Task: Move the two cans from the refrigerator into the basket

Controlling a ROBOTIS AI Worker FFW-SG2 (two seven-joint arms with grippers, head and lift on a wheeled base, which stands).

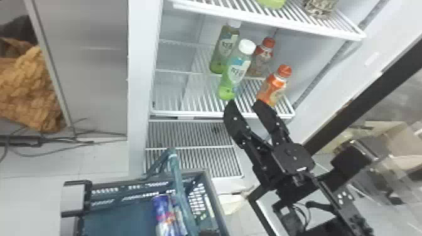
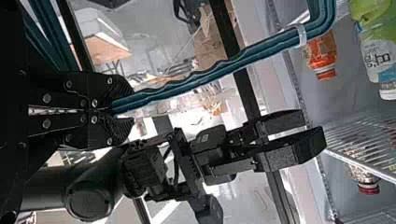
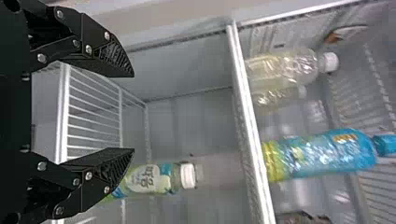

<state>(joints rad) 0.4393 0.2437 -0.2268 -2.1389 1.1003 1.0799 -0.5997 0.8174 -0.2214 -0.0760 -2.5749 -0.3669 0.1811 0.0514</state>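
Standing open: one fridge (image 1: 138,94), white, with wire shelves (image 1: 194,94). One basket (image 1: 119,216), teal, slatted sides, low in front of the fridge. One right gripper (image 1: 243,103), black, jaws released and well apart, nothing between them; located at the front of the shelf that bears four bottles. One left gripper (image 2: 123,112), black, clenched on the basket's teal handle (image 1: 179,185). One blue bottle (image 3: 322,154), on another shelf, in the right wrist view. Two green bottles, white caps, one in front (image 1: 235,73), one behind (image 1: 223,47). One orange bottle (image 1: 272,89), orange cap, beside the green pair; one red-capped bottle (image 1: 260,59) behind it. Two cans, blue, silver and red, in the basket, side by side: one plainly seen (image 1: 164,213), its neighbour (image 1: 179,221) partly hidden.
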